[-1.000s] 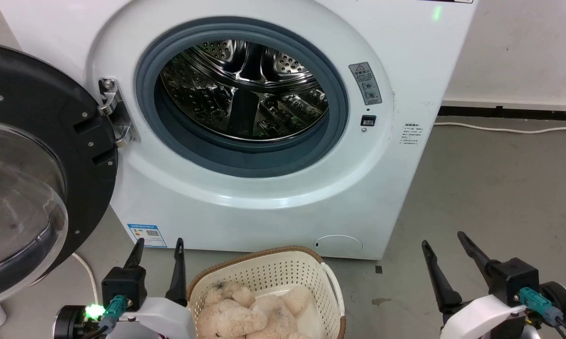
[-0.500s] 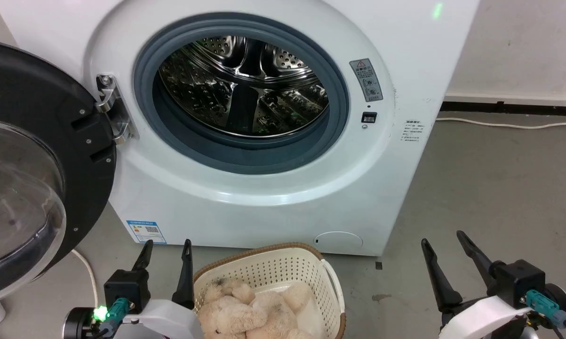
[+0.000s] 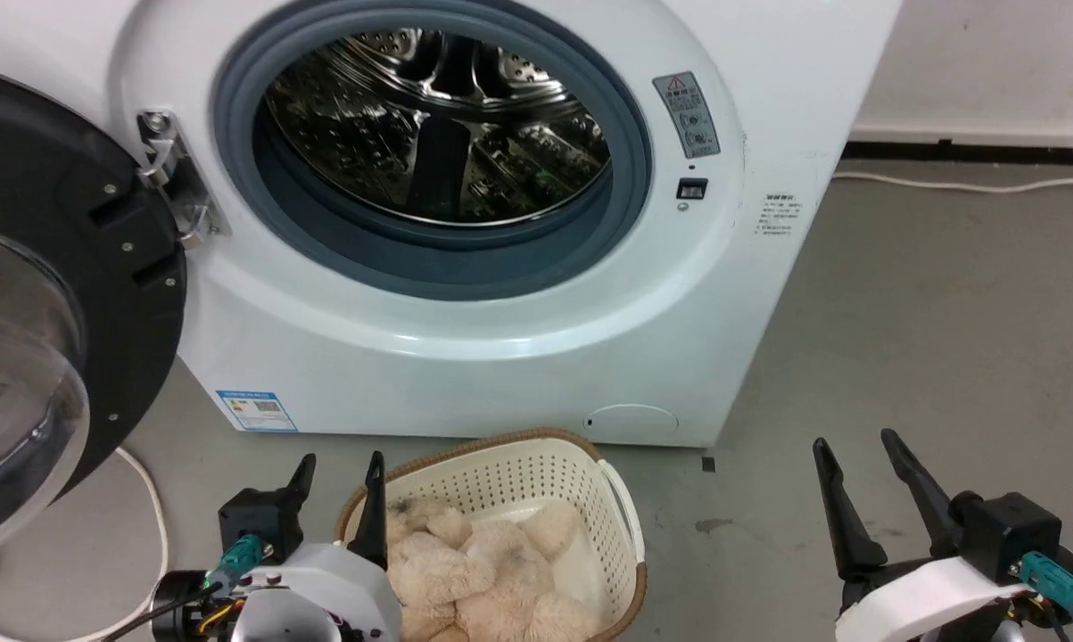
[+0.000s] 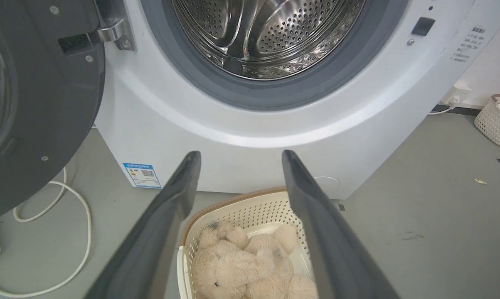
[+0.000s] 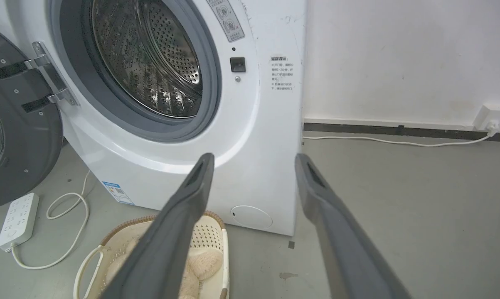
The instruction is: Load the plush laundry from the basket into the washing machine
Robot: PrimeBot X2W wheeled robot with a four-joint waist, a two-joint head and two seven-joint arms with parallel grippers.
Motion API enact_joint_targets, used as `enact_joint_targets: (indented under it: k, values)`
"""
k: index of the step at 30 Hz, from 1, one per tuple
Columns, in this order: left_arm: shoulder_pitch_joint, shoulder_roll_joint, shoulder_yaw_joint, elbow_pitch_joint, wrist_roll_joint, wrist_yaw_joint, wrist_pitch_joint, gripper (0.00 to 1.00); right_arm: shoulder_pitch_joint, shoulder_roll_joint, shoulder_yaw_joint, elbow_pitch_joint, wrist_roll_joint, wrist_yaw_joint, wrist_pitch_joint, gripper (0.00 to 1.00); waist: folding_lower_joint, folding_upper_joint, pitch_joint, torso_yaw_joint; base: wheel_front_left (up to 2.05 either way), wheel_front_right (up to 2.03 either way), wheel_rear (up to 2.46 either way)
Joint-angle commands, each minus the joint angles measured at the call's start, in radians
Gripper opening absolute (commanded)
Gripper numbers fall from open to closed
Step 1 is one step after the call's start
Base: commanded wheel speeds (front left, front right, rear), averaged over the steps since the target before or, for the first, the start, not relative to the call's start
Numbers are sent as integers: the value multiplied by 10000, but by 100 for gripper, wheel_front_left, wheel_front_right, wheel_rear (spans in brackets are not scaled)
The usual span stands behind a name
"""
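The plush laundry, a shaggy cream-beige bear, lies in the cream perforated basket on the floor in front of the washing machine. The machine's steel drum is bare behind the grey ring. My left gripper is open, and its right finger stands over the basket's left rim. In the left wrist view the left gripper frames the plush and the basket below. My right gripper is open above bare floor, right of the basket. The right wrist view shows this gripper pointing at the washer's lower corner.
The black-rimmed glass door hangs open at the left. A white cable loops on the floor beneath it, beside a power strip. Another cable runs along the wall to a socket. A second basket stands far right.
The head camera has tilted down, so the whole picture has shifted. My left gripper has moved right, onto the basket's left rim. Both grippers stay open.
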Motion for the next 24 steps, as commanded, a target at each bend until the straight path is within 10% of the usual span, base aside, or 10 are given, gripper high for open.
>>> enact_joint_targets:
  k: [1, 24]
  values:
    - [-249, 87, -85, 199, -147, 14, 46, 100, -2, -1, 28, -72, 174, -1, -104, 100, -1, -1, 145, -75, 0, 0, 0]
    - [-2027, 708, -875, 2988, -949, -95, 992, 100, -283, -1, 125, -323, 1451, -2, -582, 100, -1, -1, 1957, -738, 0, 0, 0]
